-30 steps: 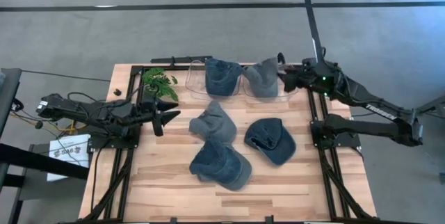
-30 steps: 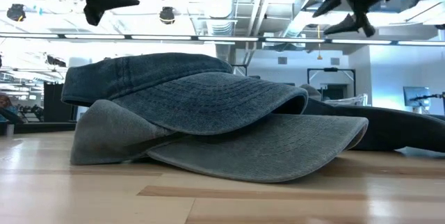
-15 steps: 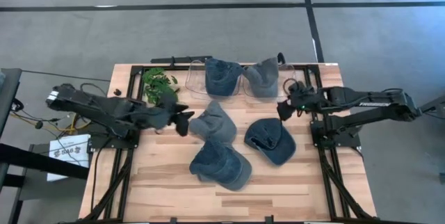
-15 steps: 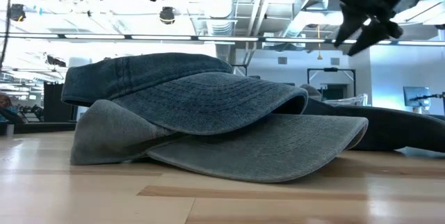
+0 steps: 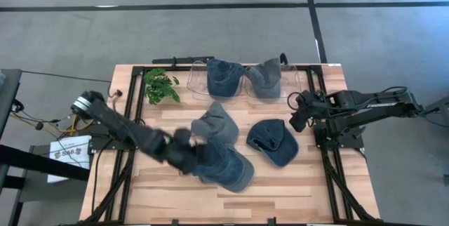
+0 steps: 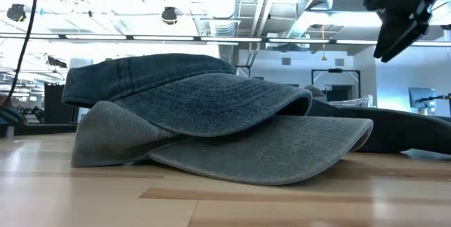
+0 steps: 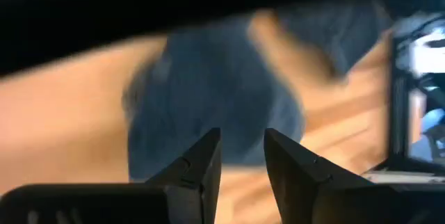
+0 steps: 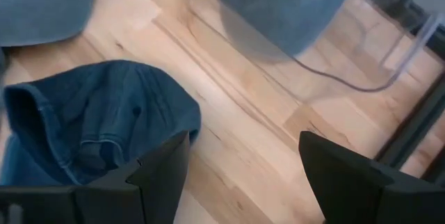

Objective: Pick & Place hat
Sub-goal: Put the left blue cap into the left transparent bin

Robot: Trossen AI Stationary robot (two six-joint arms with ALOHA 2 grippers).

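Note:
Several denim hats lie on the wooden table (image 5: 168, 191). At the near middle a darker hat (image 5: 214, 159) (image 6: 190, 89) overlaps a greyer one (image 6: 268, 149). Farther back sit a grey-blue hat (image 5: 216, 122) and, to its right, a dark blue hat (image 5: 273, 142) (image 8: 90, 120). Two more hats (image 5: 224, 77) (image 5: 265, 78) sit in clear bins at the far edge. My left gripper (image 5: 188, 152) (image 7: 243, 140) hovers over the near darker hat's left side, open by a narrow gap with nothing in it. My right gripper (image 5: 295, 117) (image 8: 243, 175) (image 6: 402, 22) hangs partly open above bare wood, right of the dark blue hat.
A green plant sprig (image 5: 160, 85) lies at the far left corner. The clear bin (image 8: 334, 64) stands just beyond my right gripper. Black frame rails (image 5: 337, 177) run along both side edges. Bare wood shows along the near edge.
My left gripper has swept from beside the plant at the left edge toward the table's near right, rolling as it went, and now hovers over the near hat. My right gripper has swung from over the far right bin toward the near side and tipped downward. No hat has moved.

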